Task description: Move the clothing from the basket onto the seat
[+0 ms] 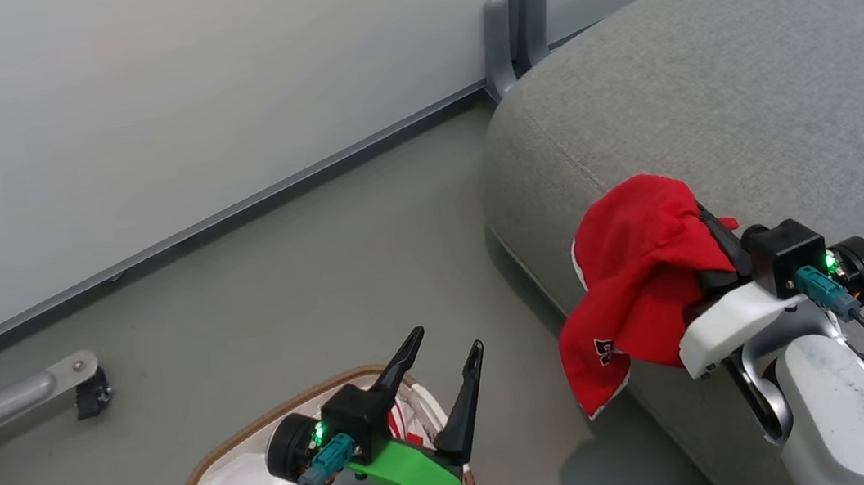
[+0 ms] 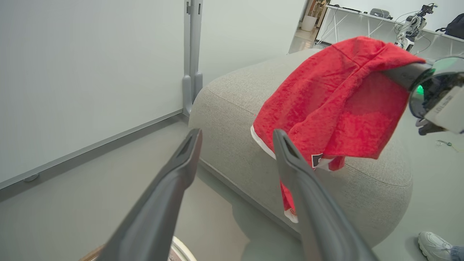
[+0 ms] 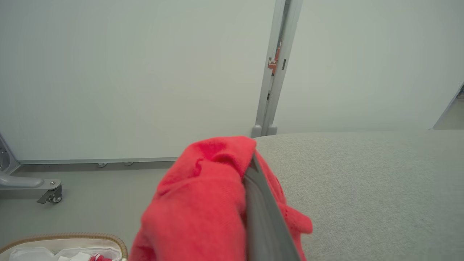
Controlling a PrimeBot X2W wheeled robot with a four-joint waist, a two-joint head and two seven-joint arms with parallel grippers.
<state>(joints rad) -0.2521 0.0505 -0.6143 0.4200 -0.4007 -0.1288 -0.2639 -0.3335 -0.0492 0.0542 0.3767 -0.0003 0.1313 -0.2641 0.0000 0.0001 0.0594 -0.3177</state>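
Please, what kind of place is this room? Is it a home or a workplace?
Probably a robotics lab or test room, not a home. The grey seat stands beside white partition panels with a caster foot, and a workbench carrying equipment is in the background.

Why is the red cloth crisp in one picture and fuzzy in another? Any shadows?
Right wrist view: the red garment sits close to the lens, so it blurs, while the seat behind is sharp. Left wrist view: it is farther off, so its texture is crisp. Head view: soft even light, a faint shadow on the floor under the hanging garment.
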